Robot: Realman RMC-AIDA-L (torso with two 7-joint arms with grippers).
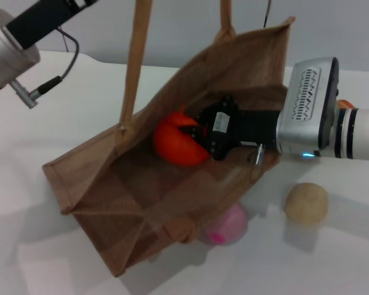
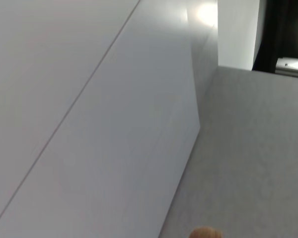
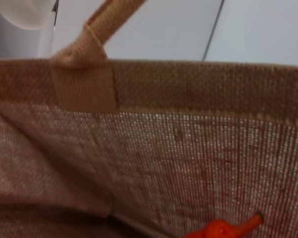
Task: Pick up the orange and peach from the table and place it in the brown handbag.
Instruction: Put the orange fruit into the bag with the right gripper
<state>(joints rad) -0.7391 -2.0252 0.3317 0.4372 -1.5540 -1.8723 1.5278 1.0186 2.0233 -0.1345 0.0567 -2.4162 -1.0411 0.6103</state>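
Observation:
The brown handbag (image 1: 141, 184) lies tilted on the white table with its mouth open towards me. Its handles (image 1: 137, 55) rise out of the top of the head view. My right gripper (image 1: 195, 136) reaches in through the bag's mouth and is shut on the orange (image 1: 175, 146), which is inside the bag, close to its inner wall. The right wrist view shows the woven inner wall (image 3: 179, 158), a handle patch (image 3: 84, 87) and a bit of the orange (image 3: 221, 229). The peach (image 1: 227, 225) lies on the table, partly hidden by the bag's near edge. My left arm (image 1: 12, 52) is raised at the far left.
A beige-tan ball (image 1: 305, 203) sits on the table to the right of the peach. A bit of an orange thing (image 1: 343, 104) shows behind my right arm. The left wrist view shows a wall, grey floor (image 2: 248, 148) and a small tan round thing at the bottom edge.

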